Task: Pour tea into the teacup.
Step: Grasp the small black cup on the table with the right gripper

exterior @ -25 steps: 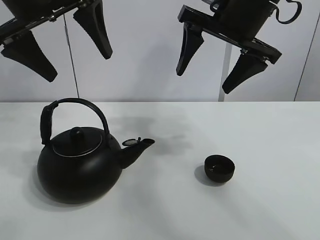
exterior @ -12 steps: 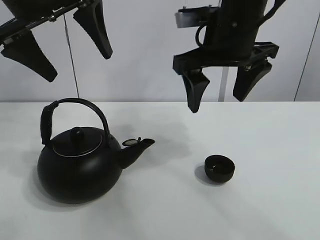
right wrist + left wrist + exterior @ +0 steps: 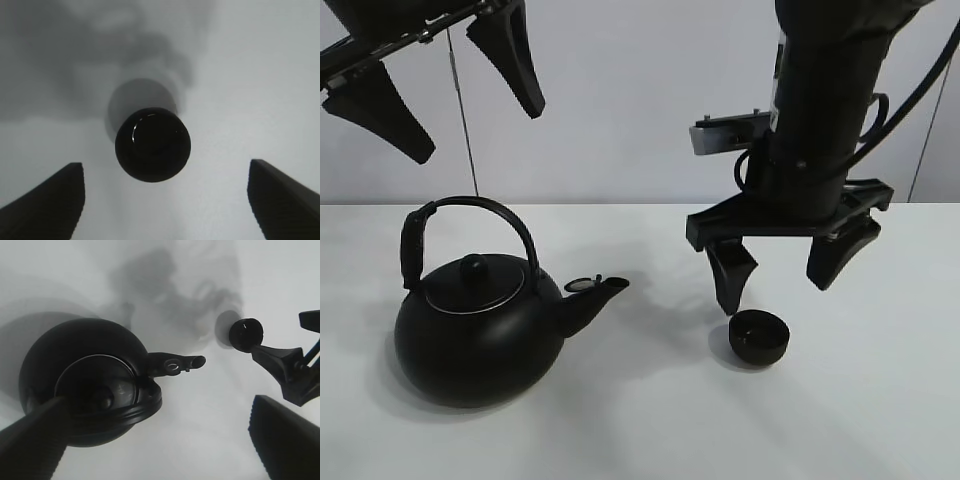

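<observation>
White table [image 3: 880, 420], teacup [image 3: 759, 336] below spread right gripper [image 3: 774, 295]

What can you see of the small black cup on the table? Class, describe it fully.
The teacup is small, round, black and handleless, with a glossy dark inside. It stands upright on the white table, right of the kettle in the high view, touching nothing else. The right gripper hangs open close above it.

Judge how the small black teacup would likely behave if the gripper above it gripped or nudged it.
The teacup looks small and rigid, probably light and apt to slide on the smooth table if nudged. Its glossy rounded wall may slip in the right gripper. Low and wide, it seems unlikely to tip.
</observation>
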Tool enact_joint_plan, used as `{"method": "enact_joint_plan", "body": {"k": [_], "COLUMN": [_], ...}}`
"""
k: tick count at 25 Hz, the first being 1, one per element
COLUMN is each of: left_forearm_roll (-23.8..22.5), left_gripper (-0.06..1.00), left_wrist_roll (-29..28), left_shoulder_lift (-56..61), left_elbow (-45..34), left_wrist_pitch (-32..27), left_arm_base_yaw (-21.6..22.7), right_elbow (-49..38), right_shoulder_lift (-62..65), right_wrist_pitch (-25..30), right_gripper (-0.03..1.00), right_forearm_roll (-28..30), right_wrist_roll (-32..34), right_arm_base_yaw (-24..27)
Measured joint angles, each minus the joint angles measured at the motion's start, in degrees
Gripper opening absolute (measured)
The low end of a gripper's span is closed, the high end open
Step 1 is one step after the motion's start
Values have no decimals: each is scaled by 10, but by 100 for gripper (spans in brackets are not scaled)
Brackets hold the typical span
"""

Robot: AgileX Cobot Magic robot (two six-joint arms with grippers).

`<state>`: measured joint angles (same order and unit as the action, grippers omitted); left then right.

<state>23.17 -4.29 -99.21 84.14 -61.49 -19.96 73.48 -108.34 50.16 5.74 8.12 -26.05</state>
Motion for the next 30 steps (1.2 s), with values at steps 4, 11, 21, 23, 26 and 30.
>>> {"method": "enact_joint_plan", "body": {"k": [4,11,21,23,26,30], "left_forearm_roll": [0,0,0,0,0,0], "left_gripper": [70,70,70,70,70,70], "left_wrist_roll": [0,0,0,0,0,0], "left_shoulder_lift": [0,0,0,0,0,0], "left_elbow": [0,0,0,0,0,0], "left_wrist_pitch": [0,0,0,0,0,0], "left_arm_base_yaw": [0,0,0,0,0,0], "right_elbow": [-4,-4,-4,-4,-4,-4], "right_shoulder_lift": [-30,-71,-79,-80,-80,-80], "right_wrist_pitch": [-27,-38,-42,-43,-45,-47], "right_gripper": [61,61,49,46,40,40], "right_forearm_roll": [-13,-21,-21,-21,-19,-17], "right_wrist_roll": [2,2,12,17,22,23], "right_arm_base_yaw": [0,0,0,0,0,0]}}
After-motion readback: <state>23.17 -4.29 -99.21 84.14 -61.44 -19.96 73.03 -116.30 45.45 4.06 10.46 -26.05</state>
